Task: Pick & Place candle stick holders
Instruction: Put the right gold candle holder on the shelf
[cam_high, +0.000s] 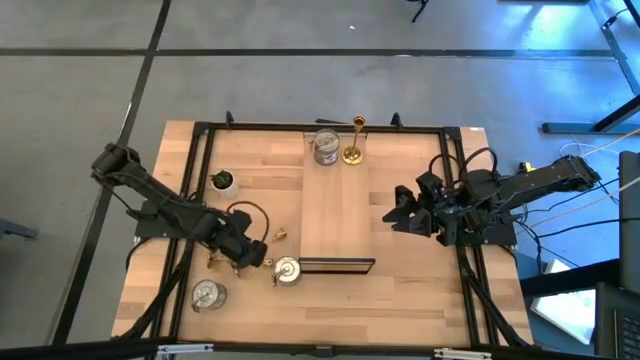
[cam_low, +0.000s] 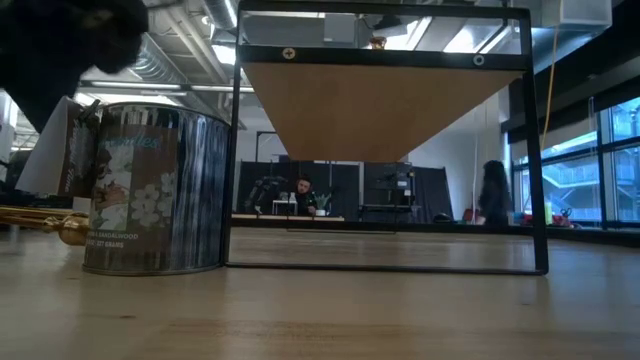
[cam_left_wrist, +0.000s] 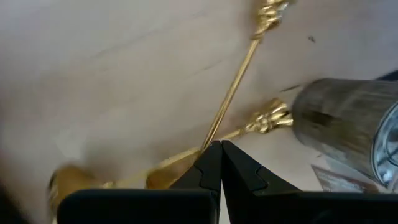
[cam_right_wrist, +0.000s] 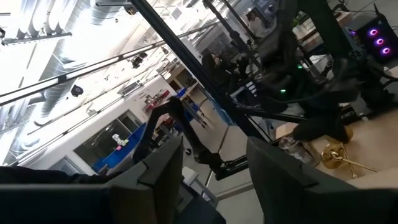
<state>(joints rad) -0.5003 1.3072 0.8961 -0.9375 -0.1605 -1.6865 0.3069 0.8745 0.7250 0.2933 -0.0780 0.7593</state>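
Two slim gold candle stick holders (cam_left_wrist: 239, 74) (cam_left_wrist: 261, 121) lie crossed on the table at the near left. My left gripper (cam_high: 250, 250) (cam_left_wrist: 221, 152) is shut, with its tips pointing toward their crossing. One squat silvery cup (cam_high: 287, 271) (cam_left_wrist: 348, 127) stands beside it, and another silvery cup (cam_high: 208, 294) stands nearer the front edge. A third silvery cup (cam_high: 325, 148) and an upright gold holder (cam_high: 353, 140) stand on the far end of the wooden board (cam_high: 335, 210). My right gripper (cam_high: 395, 215) (cam_right_wrist: 214, 180) is open and empty, right of the board. My left gripper has its shut fingertips (cam_left_wrist: 211, 155) pointing down at the spot where the two lying gold stems cross (cam_left_wrist: 208, 142). The tips hide that spot, so I cannot tell whether they touch or pinch a stem. Both holders lie flat on the table.
A tiny green potted plant (cam_high: 223, 181) stands at the left, beyond my left arm. A black frame (cam_high: 200, 130) runs around the table. In the low view the nearest silvery cup (cam_low: 150, 190) fills the left, with a gold stem (cam_low: 40, 222) lying beside it. People show in the room behind.
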